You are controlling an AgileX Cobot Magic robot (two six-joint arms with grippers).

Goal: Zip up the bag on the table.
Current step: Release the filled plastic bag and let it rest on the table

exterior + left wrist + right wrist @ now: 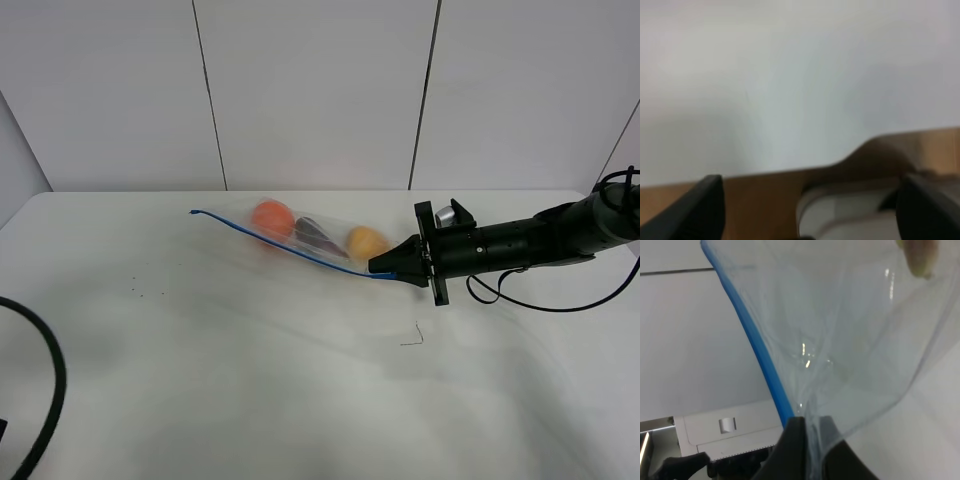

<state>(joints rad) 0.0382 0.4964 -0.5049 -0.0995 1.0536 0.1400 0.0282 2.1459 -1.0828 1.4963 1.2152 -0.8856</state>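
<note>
The clear bag [300,235] lies on the white table [220,380] at the back middle. Its blue zipper strip [290,248] runs along the near edge. Orange [271,217], purple [315,232] and yellow [366,241] produce show through it. My right gripper [384,267] reaches in from the right and is shut on the right end of the bag at the zipper strip. In the right wrist view the gripper [810,432] pinches the plastic beside the blue strip [757,350], which lifts away from it. My left gripper [809,186] is open and empty, and out of the exterior view.
A black cable [45,380] curves over the table's front left corner. A small dark mark [412,336] lies on the table in front of the right gripper. White wall panels stand behind the table. The left wrist view is blurred.
</note>
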